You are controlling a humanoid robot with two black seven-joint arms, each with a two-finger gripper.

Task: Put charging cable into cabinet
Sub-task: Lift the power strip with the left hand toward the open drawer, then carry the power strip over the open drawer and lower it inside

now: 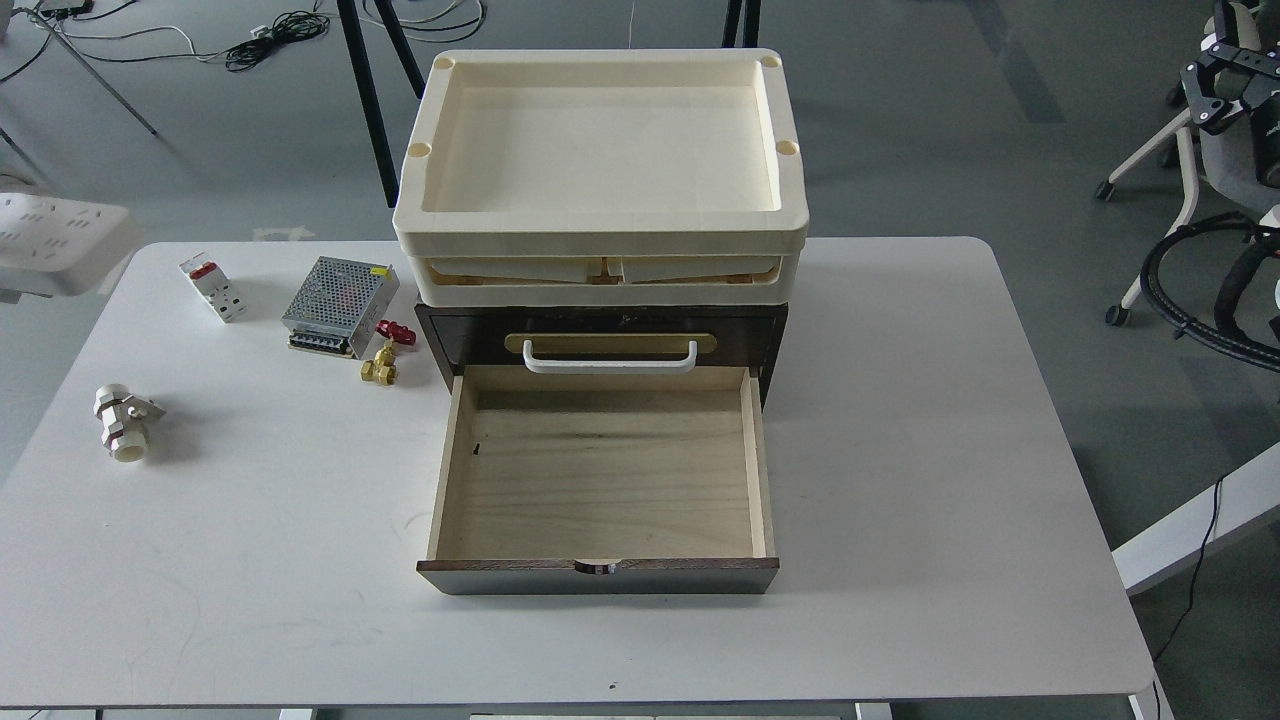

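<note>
End effectors out of view, grip state untellable, a white rounded piece of furniture, blurred at the left edge past the matte white worktop [900, 450], dark brown cabinet [462, 338] centred, pale smooth-wood drawer [600, 470] open, cream plastic tray [600, 228] on top.

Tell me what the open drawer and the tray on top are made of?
The open drawer looks like pale, bare wood inside: grain streaks show, with a dark brown front. The tray on top seems to be matte cream plastic, smooth with rounded moulded corners.

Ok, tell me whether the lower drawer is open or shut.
Open. The lower drawer is pulled out from the cabinet, its pale wood floor bare and fully visible.
</note>
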